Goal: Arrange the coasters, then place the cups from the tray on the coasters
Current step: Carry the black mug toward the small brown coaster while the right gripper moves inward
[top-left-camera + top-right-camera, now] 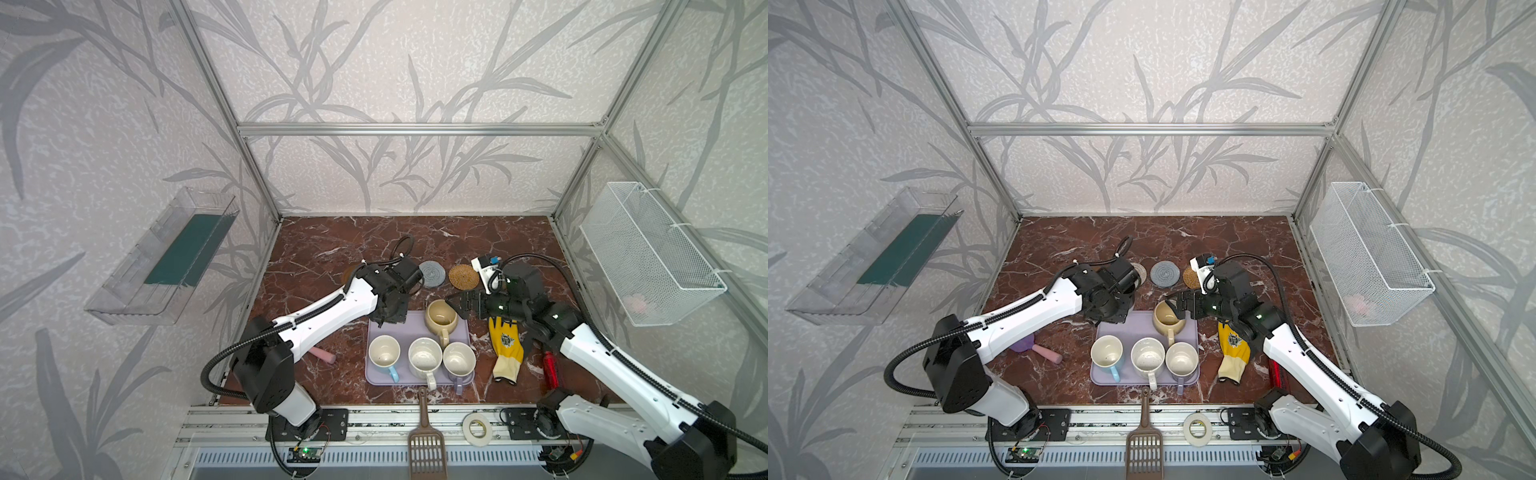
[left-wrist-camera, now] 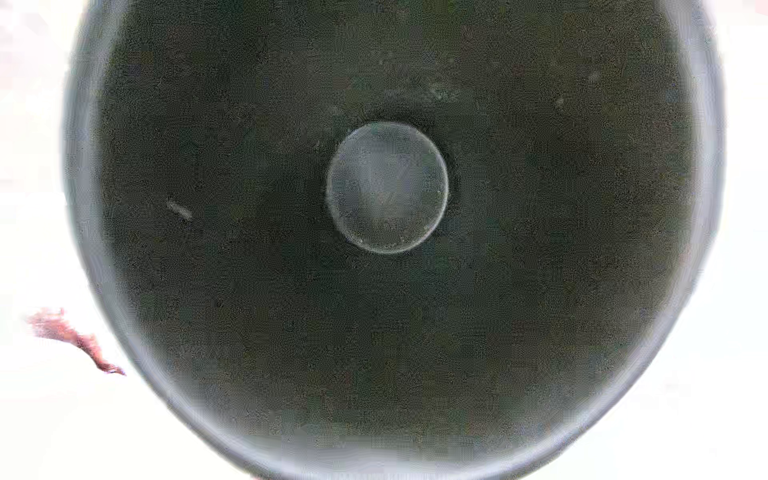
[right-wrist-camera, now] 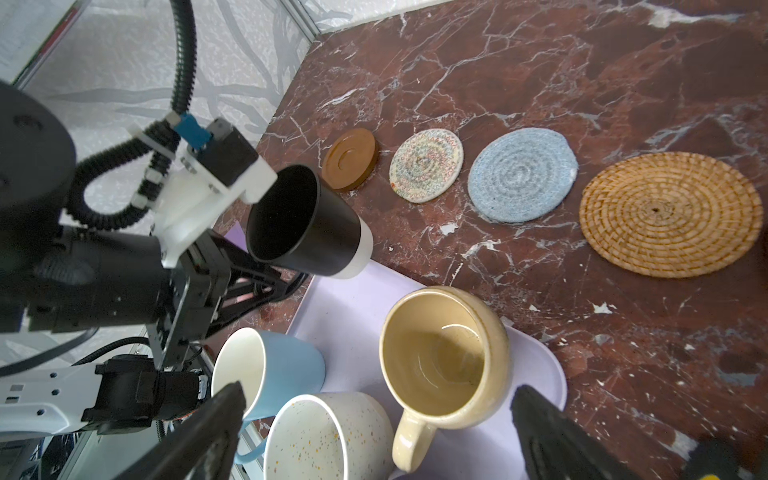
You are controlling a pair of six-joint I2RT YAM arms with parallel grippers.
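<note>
Closest to the top camera, a brown slotted scoop (image 1: 426, 449) and a white tape roll (image 1: 478, 429) are seen lying at the front rail. Just behind them, a lavender tray (image 1: 409, 328) is set on the red-brown marble table (image 1: 332, 249).

Four cups are stood upright on the tray. A light blue cup (image 1: 384, 355), a cream-white cup (image 1: 424, 358) and a lavender-grey cup (image 1: 459, 362) are lined along its near edge, handles pointed toward the front. A beige-yellow cup (image 1: 441, 318) is placed at its far right corner.

The black cup (image 3: 305, 222) is pinched by the left gripper (image 3: 282, 280), whose jaws are pressed together; the gripped part is hidden. This cup is held tilted, clear of the tray, above its far left corner. Only its dark inside is shown in the left wrist view.

The right gripper (image 3: 378, 388) is spread wide, with one finger seen at each side of the beige-yellow cup. That cup is not touched.

Behind the tray, four coasters are laid flat in a row on the table, each apart from the next. From the left arm's side to the right's they are an amber-brown coaster (image 3: 350, 159), a cream woven coaster (image 3: 426, 165), a grey-blue woven coaster (image 3: 523, 174) and a tan rattan coaster (image 3: 671, 214). A yellow glove (image 1: 505, 345) is laid to the right of the tray.
</note>
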